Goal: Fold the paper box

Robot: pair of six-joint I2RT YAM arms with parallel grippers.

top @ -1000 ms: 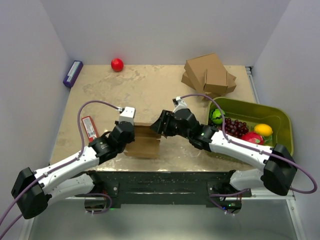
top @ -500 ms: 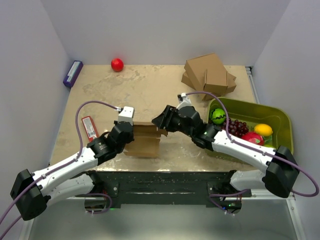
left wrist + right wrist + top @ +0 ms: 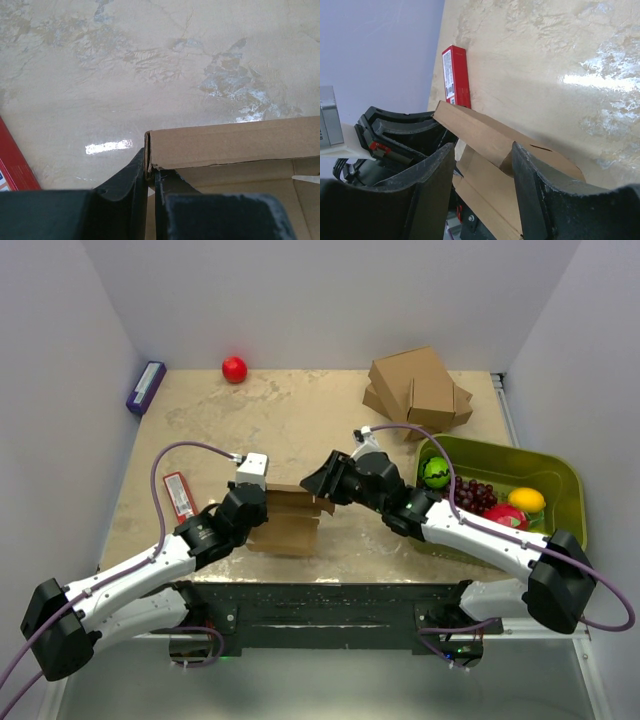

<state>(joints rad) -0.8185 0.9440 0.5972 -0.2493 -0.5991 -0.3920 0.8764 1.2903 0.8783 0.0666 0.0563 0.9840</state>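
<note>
The left gripper (image 3: 149, 172) is pinched tight on the end of an upright flap of the paper box (image 3: 225, 142); its two dark fingers meet on the thin cardboard edge right at the flap's corner. From that corner the flap's top edge runs off to the right in the wrist view, a little ragged along its lower fold, with the box's flat panel below it. The right gripper (image 3: 482, 170) has its jaws apart and straddles the box's other raised flap. The cardboard passes between the two fingers (image 3: 540, 195), close to the right one, but I cannot tell if it touches. Seen from above, the paper box (image 3: 290, 525) lies near the table's (image 3: 300, 420) near edge, between the two arms, with the left gripper (image 3: 262, 508) at its left side and the right gripper (image 3: 318, 483) at its far right corner. A flat red packet (image 3: 178, 496) lies just left of the left arm. Bare marbled tabletop stretches beyond the box toward the far wall, where a red ball (image 3: 234, 369) sits. A stack of cardboard boxes (image 3: 415, 385) fills the far right corner, and a green tub (image 3: 500, 448) of fruit stands along the right edge.
</note>
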